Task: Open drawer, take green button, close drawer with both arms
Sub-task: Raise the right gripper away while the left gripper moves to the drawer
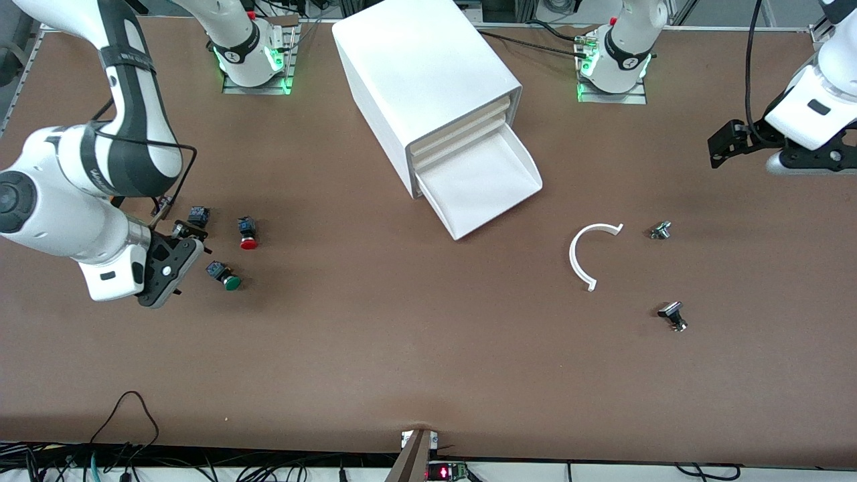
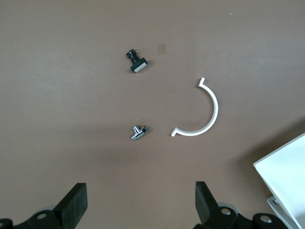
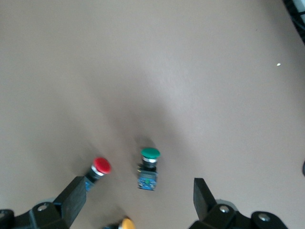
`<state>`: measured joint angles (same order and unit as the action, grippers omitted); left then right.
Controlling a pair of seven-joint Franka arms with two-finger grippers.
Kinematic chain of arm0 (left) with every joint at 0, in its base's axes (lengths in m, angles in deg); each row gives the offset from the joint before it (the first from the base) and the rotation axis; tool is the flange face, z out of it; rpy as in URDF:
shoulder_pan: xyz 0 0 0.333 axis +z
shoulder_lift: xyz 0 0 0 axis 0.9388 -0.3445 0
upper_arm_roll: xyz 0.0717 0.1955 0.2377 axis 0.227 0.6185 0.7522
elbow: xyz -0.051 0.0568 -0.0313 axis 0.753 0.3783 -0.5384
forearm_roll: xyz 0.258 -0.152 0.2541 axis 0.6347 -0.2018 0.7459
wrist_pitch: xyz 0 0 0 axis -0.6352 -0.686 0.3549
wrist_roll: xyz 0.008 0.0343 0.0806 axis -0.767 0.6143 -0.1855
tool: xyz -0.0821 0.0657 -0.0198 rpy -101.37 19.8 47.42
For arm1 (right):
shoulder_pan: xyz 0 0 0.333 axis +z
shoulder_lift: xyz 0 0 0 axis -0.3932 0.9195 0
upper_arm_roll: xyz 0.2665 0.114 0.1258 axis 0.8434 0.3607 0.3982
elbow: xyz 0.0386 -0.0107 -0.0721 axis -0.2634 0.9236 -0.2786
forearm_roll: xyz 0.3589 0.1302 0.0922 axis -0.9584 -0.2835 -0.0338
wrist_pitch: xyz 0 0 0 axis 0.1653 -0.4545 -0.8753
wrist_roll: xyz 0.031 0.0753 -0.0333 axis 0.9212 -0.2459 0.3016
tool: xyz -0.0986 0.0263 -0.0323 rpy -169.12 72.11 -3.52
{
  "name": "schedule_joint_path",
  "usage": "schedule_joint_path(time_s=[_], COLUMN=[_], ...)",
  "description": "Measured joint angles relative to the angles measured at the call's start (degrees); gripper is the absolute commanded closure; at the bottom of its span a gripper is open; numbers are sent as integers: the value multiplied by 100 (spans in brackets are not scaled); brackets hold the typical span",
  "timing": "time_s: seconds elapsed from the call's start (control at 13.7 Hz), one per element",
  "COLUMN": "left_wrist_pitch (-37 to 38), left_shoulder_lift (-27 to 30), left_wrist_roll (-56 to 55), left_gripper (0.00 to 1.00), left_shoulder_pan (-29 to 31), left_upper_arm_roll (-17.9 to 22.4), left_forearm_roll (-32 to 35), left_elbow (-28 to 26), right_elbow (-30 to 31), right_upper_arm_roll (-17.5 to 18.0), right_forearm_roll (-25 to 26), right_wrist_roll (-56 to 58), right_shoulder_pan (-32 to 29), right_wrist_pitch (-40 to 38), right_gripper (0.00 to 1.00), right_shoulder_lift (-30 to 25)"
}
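Note:
The drawer, lowest in the white cabinet, stands pulled out and shows nothing inside. The button, green cap on a dark blue body, lies on its side on the table toward the right arm's end. My right gripper hangs beside it, open and holding nothing. In the right wrist view the button lies just ahead of the gap between the open fingers of that gripper. My left gripper waits open above the left arm's end of the table, also seen in its wrist view.
A red-capped pushbutton and a yellow-capped one lie close to the green one. A white curved strip, a small metal part and a black part lie toward the left arm's end.

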<state>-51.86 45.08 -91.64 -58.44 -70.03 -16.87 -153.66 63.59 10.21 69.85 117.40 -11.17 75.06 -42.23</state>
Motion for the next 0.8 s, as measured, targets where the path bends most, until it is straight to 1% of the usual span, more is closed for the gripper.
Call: schedule_joint_path(time_s=[0.15, 0.29, 0.37, 0.44, 0.59, 0.73, 0.8], left_wrist_pitch=[184, 244, 236, 184, -51, -509, -826], left_shoulder_lift=[-145, -340, -485, -644, -934, -1107, -1147], left_wrist_roll=[-1, -75, -305, -711, -1644, -2526, -2821], left_gripper=[0, 0, 0, 0, 0, 0, 0], left_shoulder_pan=[-18, -48, -131, -246, -542, -891, -1043], left_upper_arm_roll=[0, -1, 0, -5, -12, -26, -40], left_forearm_roll=[16, -31, -163, -306, -477, -497, -498], left_elbow=[-16, -39, -47, -51, -86, -336, -535], right_elbow=[-302, -412, -425, -426, -424, -385, -355], right_upper_arm_roll=[117, 357, 455, 508, 502, 468, 454], right_forearm_roll=[-40, 9, 129, 283, 583, 819, 851], right_wrist_roll=[-769, -1673, -2086, -2338, -2543, -2558, -2556], right_shoulder_pan=[30, 84, 118, 140, 72, -284, -526], right_wrist_pitch=[-490, -699, -753, -844, -1061, -1170, -1250], right_gripper=[0, 0, 0, 0, 0, 0, 0], right_shoulder_lift=[-63, -215, -320, -433, -628, -820, -924])
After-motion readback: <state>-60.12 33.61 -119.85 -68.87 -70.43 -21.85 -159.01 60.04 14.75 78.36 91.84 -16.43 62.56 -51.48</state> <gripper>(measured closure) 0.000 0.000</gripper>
